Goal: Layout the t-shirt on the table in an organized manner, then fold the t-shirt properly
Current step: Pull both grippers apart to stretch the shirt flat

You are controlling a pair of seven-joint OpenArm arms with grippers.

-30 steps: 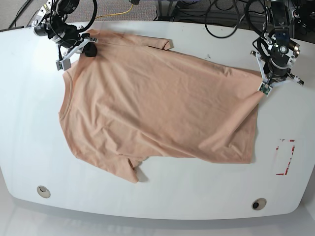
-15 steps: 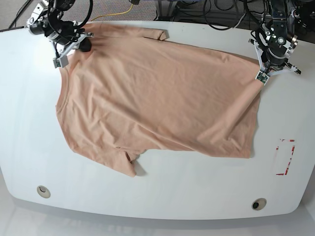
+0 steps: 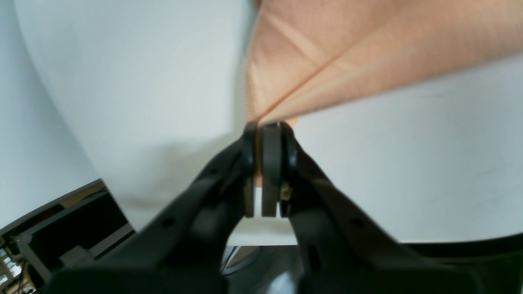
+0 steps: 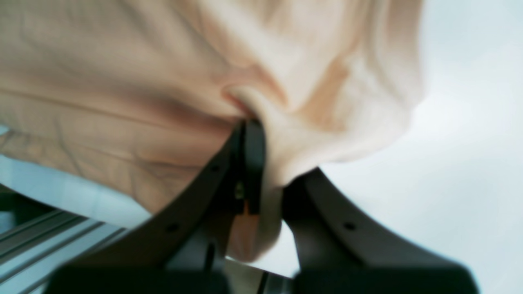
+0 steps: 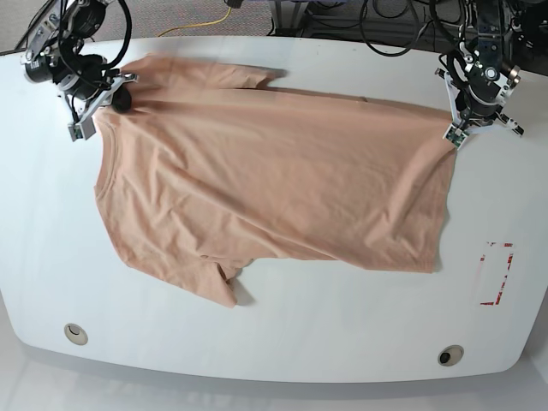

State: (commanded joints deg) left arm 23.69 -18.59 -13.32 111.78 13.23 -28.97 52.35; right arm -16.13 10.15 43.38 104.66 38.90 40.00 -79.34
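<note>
Across the white tabletop (image 5: 257,342), salmon-pink T-shirt (image 5: 282,180) spread, creased. Left fingers (image 3: 261,126) pinched on hem corner; right fingers (image 4: 271,179) closed over bunched cloth. Uneven pulling could slip a grip, skewing the fold.

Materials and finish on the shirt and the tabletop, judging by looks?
T-shirt: soft matte knit, probably cotton or a blend; it drapes in rounded folds and shows no sheen. Exact fibre can't be told.
Tabletop: smooth, hard white surface, perhaps laminate or painted board; its colour is even, with no visible grain. Core material not visible.
</note>
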